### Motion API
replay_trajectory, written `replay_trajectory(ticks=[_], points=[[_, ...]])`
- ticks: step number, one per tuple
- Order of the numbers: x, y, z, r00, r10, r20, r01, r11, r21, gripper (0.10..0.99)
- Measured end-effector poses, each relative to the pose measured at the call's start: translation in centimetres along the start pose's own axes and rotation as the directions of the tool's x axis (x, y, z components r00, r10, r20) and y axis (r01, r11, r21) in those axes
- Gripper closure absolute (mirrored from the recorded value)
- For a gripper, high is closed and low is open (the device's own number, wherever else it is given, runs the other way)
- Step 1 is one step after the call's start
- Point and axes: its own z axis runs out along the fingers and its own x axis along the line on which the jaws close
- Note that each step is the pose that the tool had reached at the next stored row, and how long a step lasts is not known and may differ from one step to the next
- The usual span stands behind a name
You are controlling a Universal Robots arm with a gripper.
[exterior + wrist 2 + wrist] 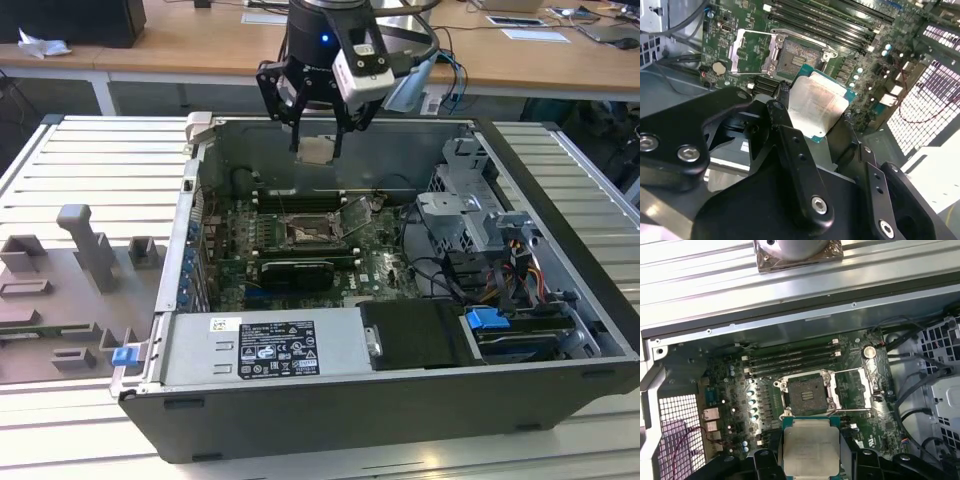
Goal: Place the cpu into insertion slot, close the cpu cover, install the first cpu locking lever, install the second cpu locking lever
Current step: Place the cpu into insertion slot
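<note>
The jaws are clenching the cpu [817,107] by two opposite edges, holding it flat with its metal face up, high over the open computer case [300,410]. In the exterior view the insertion slot [305,235] is lying at six o'clock from the cpu, well below it on the green board. The cpu cover [852,387] is standing open at the slot's three o'clock side, leaving the pin grid bare. Memory slots [300,197] are crowding the slot at twelve o'clock and a black card [295,270] at six. The way down is looking free.
</note>
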Motion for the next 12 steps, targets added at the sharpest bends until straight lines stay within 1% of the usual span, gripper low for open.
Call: replay_trajectory(ticks=[3,4,6,12], points=[[0.0,0.0,0.0,0.9996,0.03,0.0026,-0.03,0.9996,0.0,0.545],[0.0,0.0,0.01,0.9987,0.05,0.0044,-0.05,0.9987,-0.001,0.545],[0.0,0.0,0.01,0.9975,0.07,0.0062,-0.07,0.9975,-0.001,0.545],[0.0,0.0,0.01,0.9952,0.097,0.0086,-0.097,0.9953,-0.002,0.545]])
